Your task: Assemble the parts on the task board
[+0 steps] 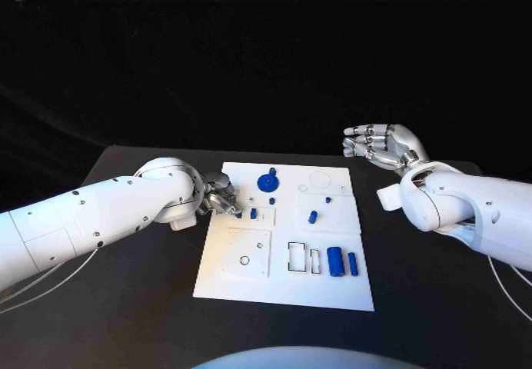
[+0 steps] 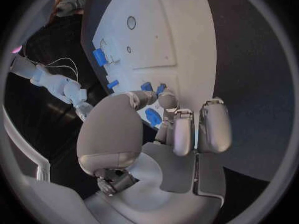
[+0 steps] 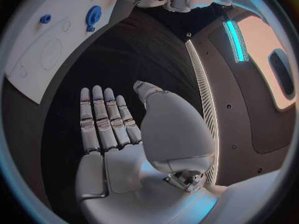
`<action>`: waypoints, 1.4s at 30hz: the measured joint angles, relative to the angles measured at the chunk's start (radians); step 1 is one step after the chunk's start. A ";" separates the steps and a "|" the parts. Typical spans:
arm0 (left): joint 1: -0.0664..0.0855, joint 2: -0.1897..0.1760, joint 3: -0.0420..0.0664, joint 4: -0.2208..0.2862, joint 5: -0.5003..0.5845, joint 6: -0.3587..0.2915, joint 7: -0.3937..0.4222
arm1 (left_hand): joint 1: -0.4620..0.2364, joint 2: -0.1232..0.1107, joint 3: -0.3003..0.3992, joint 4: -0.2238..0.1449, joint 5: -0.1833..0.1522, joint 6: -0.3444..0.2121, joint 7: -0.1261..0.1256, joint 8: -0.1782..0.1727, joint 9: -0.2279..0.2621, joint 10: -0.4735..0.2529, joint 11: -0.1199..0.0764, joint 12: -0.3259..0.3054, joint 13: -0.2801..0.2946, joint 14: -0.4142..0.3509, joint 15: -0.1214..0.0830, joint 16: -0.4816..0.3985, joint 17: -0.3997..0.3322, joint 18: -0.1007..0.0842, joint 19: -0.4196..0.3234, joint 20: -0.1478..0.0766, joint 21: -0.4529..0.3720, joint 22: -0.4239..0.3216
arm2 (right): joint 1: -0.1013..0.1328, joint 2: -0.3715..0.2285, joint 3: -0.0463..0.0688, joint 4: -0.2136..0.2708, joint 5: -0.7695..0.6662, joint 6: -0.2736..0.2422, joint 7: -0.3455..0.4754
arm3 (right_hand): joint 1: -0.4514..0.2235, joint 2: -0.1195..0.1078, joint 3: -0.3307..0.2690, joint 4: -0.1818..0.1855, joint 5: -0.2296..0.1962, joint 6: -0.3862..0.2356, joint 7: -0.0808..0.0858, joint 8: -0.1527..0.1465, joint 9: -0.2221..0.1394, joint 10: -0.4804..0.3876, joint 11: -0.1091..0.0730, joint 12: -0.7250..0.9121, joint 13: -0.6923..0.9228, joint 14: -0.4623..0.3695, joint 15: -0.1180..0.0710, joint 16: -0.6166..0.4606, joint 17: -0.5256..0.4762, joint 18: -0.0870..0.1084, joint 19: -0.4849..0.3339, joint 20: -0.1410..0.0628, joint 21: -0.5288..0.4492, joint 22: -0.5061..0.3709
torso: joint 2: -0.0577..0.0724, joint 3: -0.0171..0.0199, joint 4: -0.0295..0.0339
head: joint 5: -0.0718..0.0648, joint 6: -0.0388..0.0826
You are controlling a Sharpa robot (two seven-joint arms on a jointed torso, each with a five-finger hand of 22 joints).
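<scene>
The white task board (image 1: 227,280) lies mid-table. On it sit a blue gear (image 1: 268,182), small blue parts (image 1: 253,213) near the left edge, another blue piece (image 1: 313,216), and two blue cylinders (image 1: 344,262) at the front right. My left hand (image 1: 218,196) hangs over the board's left edge with its fingers curled. Its thumb and fingertips (image 2: 167,100) close in right beside two small blue parts (image 2: 161,88); whether one is pinched is hidden. My right hand (image 1: 383,146) is raised off to the board's right, fingers (image 3: 102,117) extended, holding nothing.
Rectangular slots (image 1: 299,257) and round holes (image 1: 258,246) mark the board's front half. Black table (image 1: 133,300) surrounds the board on all sides. The gear (image 3: 93,15) and the board's corner (image 3: 37,50) lie well away from my right hand.
</scene>
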 measured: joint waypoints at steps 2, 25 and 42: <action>0.000 0.000 0.000 0.000 0.001 0.001 0.000 | -0.001 -0.001 0.000 0.000 0.000 0.000 0.000 0.000 0.000 0.000 0.000 0.000 0.001 0.000 0.000 0.000 0.000 0.000 0.000 0.000 0.000 0.000 | 0.000 0.000 0.000 0.000 0.000 0.000 0.000 | 0.000 0.000 0.000 0.000 0.000 0.000 0.000 0.000 0.000 0.000 0.000 0.000 0.000 0.000 0.000 0.000 0.000 0.000 0.000 0.000 0.000 0.000 | 0.000 0.0000 -0.0001 | 0.000 0.000; 0.001 0.002 0.001 -0.006 0.004 0.017 0.001 | -0.006 -0.006 0.000 0.000 0.005 0.006 -0.002 0.000 -0.004 0.000 0.000 0.000 0.000 0.000 0.000 0.000 0.000 0.000 0.000 0.000 0.000 0.003 | -0.001 0.000 0.000 -0.001 0.000 0.001 0.000 | 0.000 0.000 0.000 0.000 0.000 0.000 0.000 0.000 0.000 0.000 0.000 0.000 0.000 0.000 0.000 -0.004 0.000 0.000 0.000 0.000 0.000 -0.001 | 0.000 0.0001 0.0002 | 0.002 -0.004; 0.003 0.019 -0.005 -0.021 0.002 0.020 -0.006 | -0.010 -0.010 0.000 0.000 0.015 0.008 0.000 0.003 -0.008 0.007 0.000 0.005 0.008 0.000 0.000 0.000 0.000 0.000 0.000 0.000 0.004 0.005 | -0.002 0.000 0.000 -0.001 0.000 0.002 0.001 | 0.000 0.000 0.000 0.000 0.000 0.000 0.000 0.000 0.000 0.000 0.000 0.000 0.000 0.000 0.000 -0.004 0.000 0.000 0.000 0.000 0.000 -0.001 | 0.000 0.0004 -0.0009 | 0.004 -0.007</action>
